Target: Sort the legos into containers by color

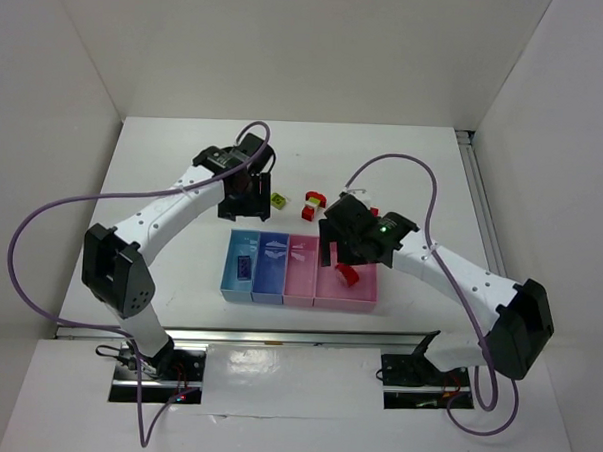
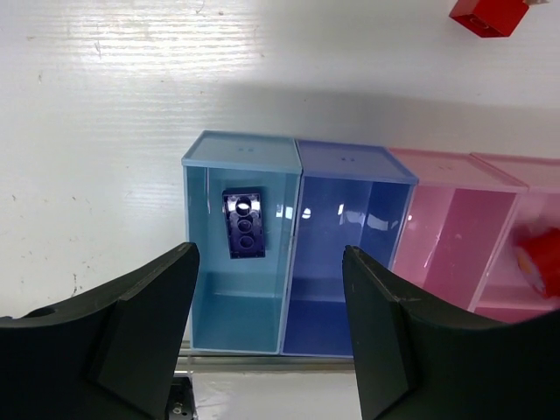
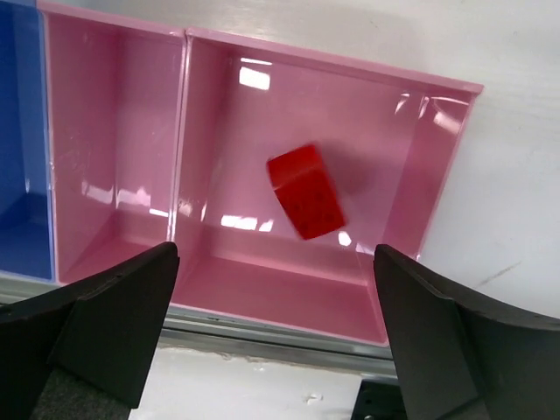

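At left, light blue tray: dark blue brick inside, sorted.
Left gripper: spread wide, empty.
Surface behind trays: yellow-green brick and red bricks outstanding.
Wider pink tray: red brick within, blurred.
Right gripper: wide, empty, above it.

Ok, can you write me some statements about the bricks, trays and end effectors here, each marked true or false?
1. The dark blue plastic brick lies in the light blue rectangular plastic tray. True.
2. The darker blue plastic tray holds two bricks. False: no brick shows in it.
3. The blurred red plastic brick is in or just over the wide pink plastic tray. True.
4. The right end effector is shut on that red brick. False: it is open and does not touch the brick.
5. The left end effector is open and holds nothing. True.
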You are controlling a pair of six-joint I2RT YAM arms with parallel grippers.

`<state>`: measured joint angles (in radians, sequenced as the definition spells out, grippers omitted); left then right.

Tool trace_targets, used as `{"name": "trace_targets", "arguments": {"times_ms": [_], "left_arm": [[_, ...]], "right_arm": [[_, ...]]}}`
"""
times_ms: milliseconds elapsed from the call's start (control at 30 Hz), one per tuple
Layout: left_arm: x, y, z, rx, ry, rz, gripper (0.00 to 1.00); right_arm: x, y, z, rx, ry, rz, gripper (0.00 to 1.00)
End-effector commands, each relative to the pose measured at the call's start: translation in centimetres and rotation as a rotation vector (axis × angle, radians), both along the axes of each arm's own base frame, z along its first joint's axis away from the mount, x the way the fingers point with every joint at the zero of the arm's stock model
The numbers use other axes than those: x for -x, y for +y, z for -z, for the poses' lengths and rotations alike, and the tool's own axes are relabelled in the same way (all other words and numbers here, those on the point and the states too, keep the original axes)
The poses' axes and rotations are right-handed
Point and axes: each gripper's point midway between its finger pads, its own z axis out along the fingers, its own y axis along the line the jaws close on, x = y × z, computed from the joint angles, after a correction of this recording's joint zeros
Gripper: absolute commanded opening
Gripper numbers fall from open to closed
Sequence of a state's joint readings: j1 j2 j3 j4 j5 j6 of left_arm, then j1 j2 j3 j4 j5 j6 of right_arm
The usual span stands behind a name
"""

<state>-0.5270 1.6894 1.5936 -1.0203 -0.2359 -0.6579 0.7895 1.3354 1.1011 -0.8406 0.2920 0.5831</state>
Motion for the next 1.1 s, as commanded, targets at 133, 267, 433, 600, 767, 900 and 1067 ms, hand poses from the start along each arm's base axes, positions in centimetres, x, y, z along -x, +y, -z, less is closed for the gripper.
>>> {"name": "trace_targets", "arguments": {"times_ms": [133, 267, 433, 600, 767, 900, 1067], "left_arm": [[-1.0, -1.0, -1.1, 0.025, -0.024, 0.029, 0.78], [-1.1, -0.8, -0.8, 0.008, -0.019, 0.035, 0.78], [-1.4, -0.9, -0.2, -0.003, -0.007, 0.045, 0.78], [-1.7, -1.5, -0.2, 0.013, -0.002, 0.052, 0.78], [-1.8, -1.6, 0.1, 0.009, 0.006, 0.052, 0.78], [-1.6, -1.5, 0.5, 0.0, 0.022, 0.052, 0.78], [-1.8, -1.6, 0.6, 0.0, 0.023, 0.052, 0.78]], "right_arm": [[-4.9, -2.7, -2.8, 0.084, -0.114, 0.165, 0.92], [-10.4, -6.5, -2.6, 0.03, -0.111, 0.331, 0.8], [-16.2, -8.0, 1.3, -0.053, -0.025, 0.401, 0.81], [-19.8, -9.0, 4.6, -0.076, 0.0, 0.427, 0.83], [-21.0, -9.0, 6.6, -0.112, 0.009, 0.437, 0.81], [-21.5, -9.5, 8.0, -0.103, 0.019, 0.459, 0.76], [-21.5, -9.8, 9.6, -0.066, 0.055, 0.471, 0.68]]}}
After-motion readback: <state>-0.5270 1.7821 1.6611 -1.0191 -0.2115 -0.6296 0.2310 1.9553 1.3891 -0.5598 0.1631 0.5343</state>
